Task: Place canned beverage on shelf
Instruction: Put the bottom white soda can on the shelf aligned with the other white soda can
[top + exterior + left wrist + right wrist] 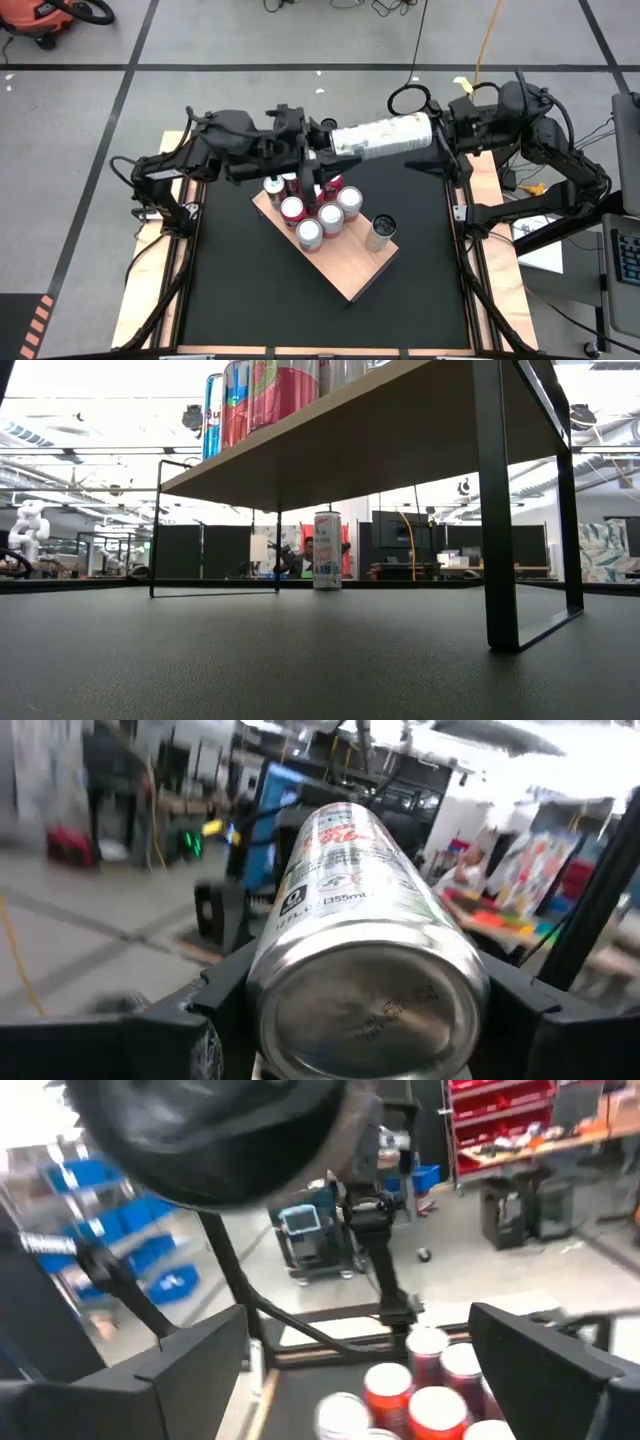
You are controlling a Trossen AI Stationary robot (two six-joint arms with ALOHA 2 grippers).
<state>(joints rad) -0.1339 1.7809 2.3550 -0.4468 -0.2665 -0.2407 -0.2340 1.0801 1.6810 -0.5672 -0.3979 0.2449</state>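
Both arms reach inward over the table's far edge; the left gripper [322, 150] is clamped, the right gripper [438, 135] spread.

Cans [310, 212] crowded the shelf [352, 276] at its far-left end; a lone can [380, 233] stood by the shelf's right corner; the rest of the shelf's near-right end lay bare.
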